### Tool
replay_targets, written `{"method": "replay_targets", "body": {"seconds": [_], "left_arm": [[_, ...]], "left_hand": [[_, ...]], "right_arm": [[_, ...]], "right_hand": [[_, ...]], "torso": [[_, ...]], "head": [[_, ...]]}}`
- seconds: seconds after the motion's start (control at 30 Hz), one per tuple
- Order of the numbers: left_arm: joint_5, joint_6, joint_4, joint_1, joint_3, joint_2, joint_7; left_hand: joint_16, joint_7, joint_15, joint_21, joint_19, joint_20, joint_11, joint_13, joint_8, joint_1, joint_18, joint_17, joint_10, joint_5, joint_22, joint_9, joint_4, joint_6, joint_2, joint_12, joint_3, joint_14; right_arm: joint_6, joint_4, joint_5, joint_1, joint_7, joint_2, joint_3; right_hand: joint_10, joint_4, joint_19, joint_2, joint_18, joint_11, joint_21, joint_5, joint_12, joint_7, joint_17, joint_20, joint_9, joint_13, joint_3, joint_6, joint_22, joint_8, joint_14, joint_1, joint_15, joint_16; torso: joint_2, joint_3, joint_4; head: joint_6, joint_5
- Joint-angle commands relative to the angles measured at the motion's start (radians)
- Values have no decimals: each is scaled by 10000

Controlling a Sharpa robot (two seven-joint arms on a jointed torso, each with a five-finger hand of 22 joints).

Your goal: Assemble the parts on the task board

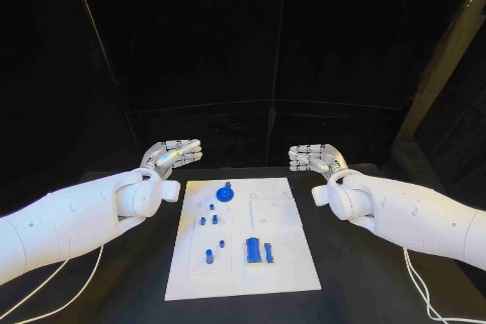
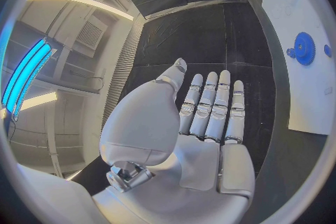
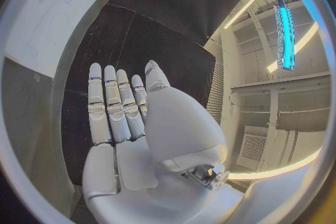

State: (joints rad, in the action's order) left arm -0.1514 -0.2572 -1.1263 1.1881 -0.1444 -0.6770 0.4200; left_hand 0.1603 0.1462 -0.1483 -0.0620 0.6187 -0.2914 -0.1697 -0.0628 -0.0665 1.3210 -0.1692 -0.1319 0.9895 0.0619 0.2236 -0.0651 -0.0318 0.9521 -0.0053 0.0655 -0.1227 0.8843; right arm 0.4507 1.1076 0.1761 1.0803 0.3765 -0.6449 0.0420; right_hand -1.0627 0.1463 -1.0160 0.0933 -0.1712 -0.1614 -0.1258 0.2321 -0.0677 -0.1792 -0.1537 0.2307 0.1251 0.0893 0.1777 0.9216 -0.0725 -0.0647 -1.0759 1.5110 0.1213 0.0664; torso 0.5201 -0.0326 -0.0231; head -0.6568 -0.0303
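arms: glossy white rounded shells | left hand [image 1: 174, 154]: silver segmented fingers, white palm plate | right hand [image 1: 314, 157]: same | white cables trail beneath both forearms

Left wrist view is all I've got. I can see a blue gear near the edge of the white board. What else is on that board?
Observer: Nearer the robot than the blue gear, a larger blue block sits on the task board, with a thin blue piece beside it.
Operator: Anything between the gear and that block?
Observer: Yes, several small blue pegs on the board's left half.
Operator: Is the right hand holding anything?
Observer: No. The right hand has its fingers straight and its palm bare, and it is off the board, over the black table.
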Motion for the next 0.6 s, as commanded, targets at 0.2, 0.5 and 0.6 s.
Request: {"method": "replay_targets", "body": {"seconds": [0.2,0.5,0.6], "left_arm": [[-153,-221,214,-82,23,211,117],[316,-1602,-1094,-448,423,-138,365],[600,-2436,-1885,-669,664,-349,515]], "left_hand": [[-635,-457,515,620,-1969,977,563,628,665,-4344,507,491,-3388,-619,-776,651,318,-3230,53,-655,463,-2952],[-1603,-1462,1483,620,-3281,1573,915,628,665,-7104,774,1319,-5408,-619,-1229,651,318,-5180,53,-655,1227,-4778],[-1603,-1462,1483,620,-3535,1691,984,628,665,-7639,786,1319,-5803,-619,-1316,651,318,-5558,53,-655,1227,-5136]], "right_arm": [[-75,-249,-151,-3,189,161,-6],[851,1132,-608,-88,542,-267,-123],[1305,1809,-831,-130,715,-478,-181]], "right_hand": [[3631,-553,3289,-933,513,520,485,-798,677,591,656,-757,-507,-893,-608,-3108,725,647,3521,-5123,-379,-664],[5768,-1463,5394,-933,795,852,1258,-1267,677,957,1537,-1228,-1251,-893,-959,-4978,725,647,5736,-8176,-1213,-664],[6179,-1463,5795,-933,792,1614,1258,-1355,677,1027,1537,-1320,-1251,-893,-1030,-5338,725,647,6160,-8762,-1213,-664]], "torso": [[-29,52,11],[233,318,225],[241,326,231]], "head": [[139,67],[556,296],[568,303]]}}
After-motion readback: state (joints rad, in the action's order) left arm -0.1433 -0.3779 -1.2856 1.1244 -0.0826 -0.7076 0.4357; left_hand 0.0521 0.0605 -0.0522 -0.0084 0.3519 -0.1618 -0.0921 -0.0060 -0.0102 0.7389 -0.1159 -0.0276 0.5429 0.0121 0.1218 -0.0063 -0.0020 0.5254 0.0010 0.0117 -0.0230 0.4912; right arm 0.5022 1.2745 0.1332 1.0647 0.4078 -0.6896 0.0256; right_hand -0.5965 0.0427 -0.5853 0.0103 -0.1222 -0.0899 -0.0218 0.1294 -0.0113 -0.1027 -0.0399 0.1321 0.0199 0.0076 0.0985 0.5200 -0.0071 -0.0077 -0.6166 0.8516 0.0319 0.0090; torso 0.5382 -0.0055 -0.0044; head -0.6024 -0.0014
